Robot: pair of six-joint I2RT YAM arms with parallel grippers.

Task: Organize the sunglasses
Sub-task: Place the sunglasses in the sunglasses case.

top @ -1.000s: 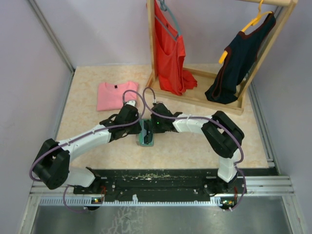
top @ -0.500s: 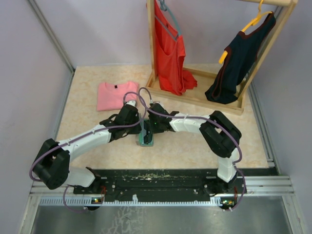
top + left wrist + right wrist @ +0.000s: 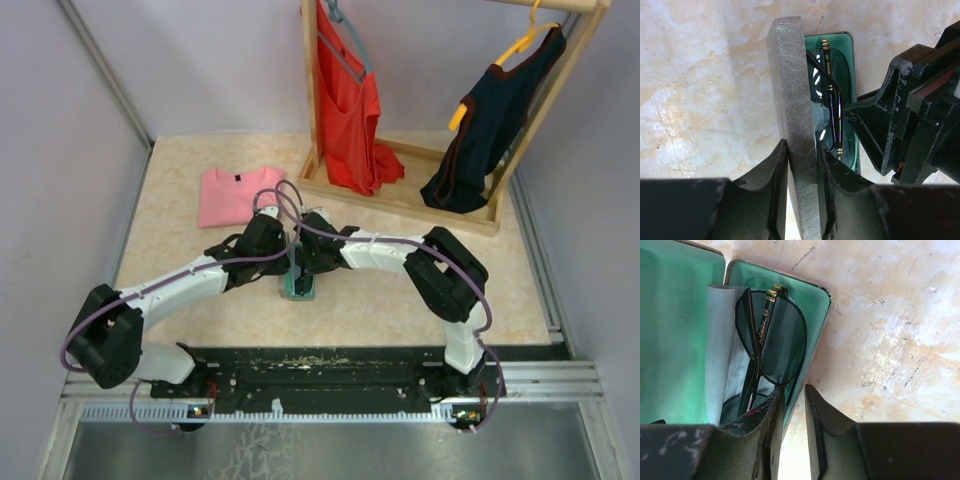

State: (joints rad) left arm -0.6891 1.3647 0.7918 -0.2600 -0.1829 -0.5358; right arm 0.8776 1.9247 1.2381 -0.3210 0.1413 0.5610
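My left end effector (image 3: 801, 170) was clamped on the upright case lid (image 3: 790, 75), while my nearer right end effector (image 3: 794, 405), narrowly parted astride the tray (image 3: 816, 299) wall, had the folded sunglasses (image 3: 771, 340) lying in that tray just ahead, long axis running away from its fingertips.

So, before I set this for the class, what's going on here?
The left gripper clamps the grey case lid, holding it open. The sunglasses lie folded in the green-lined case base with the light blue cloth. The right gripper straddles the base's side wall, one finger inside by the glasses; whether it pinches the wall is unclear.
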